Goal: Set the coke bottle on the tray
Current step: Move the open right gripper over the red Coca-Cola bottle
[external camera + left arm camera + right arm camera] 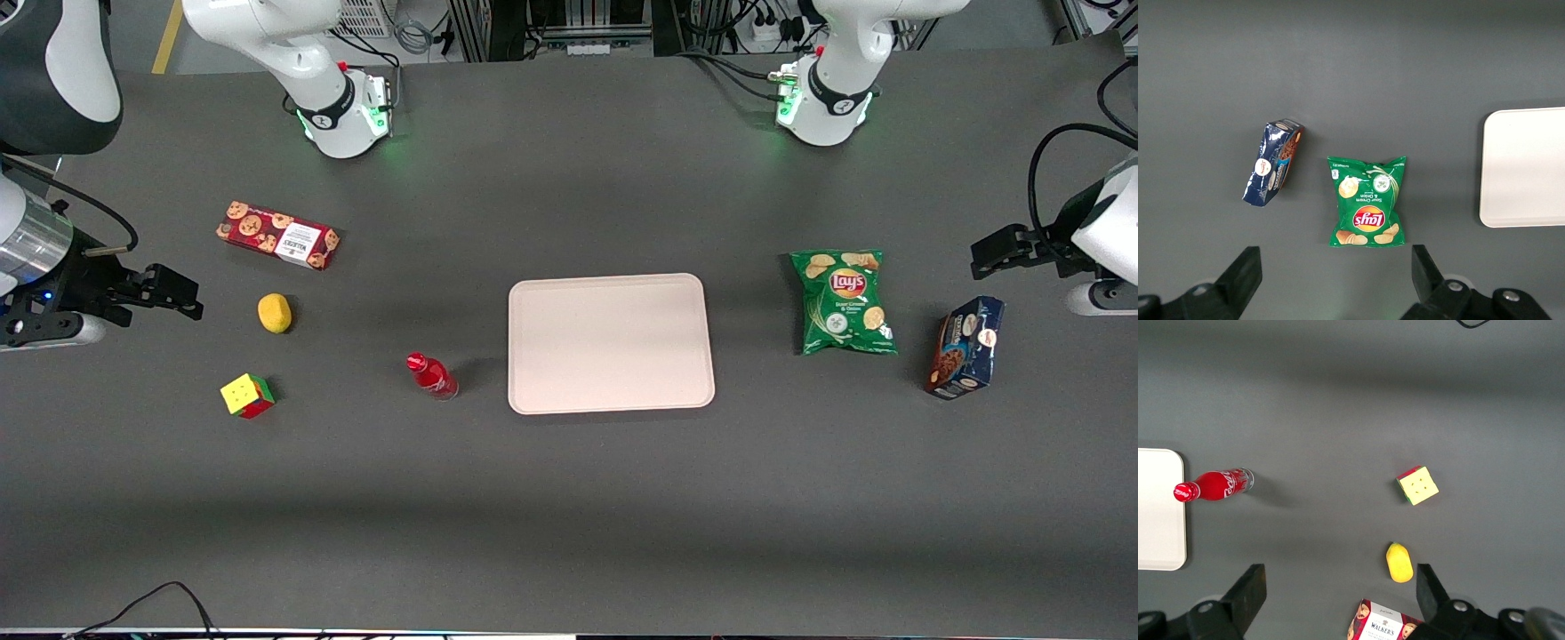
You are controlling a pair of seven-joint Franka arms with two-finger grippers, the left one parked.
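Observation:
The coke bottle point(432, 376), small, red, with a red cap, stands upright on the dark table beside the tray's edge that faces the working arm's end. It also shows in the right wrist view point(1215, 485). The tray point(610, 342), pale beige with rounded corners, lies at the table's middle with nothing on it; its edge shows in the right wrist view point(1158, 510). My right gripper point(182, 298) hovers high at the working arm's end, well away from the bottle. It is open and empty, fingers wide apart point(1341, 593).
A red cookie box point(278, 235), a yellow fruit point(275, 313) and a colour cube point(247, 396) lie between the gripper and the bottle. A green chips bag point(843, 302) and a blue cookie box point(965, 347) lie toward the parked arm's end.

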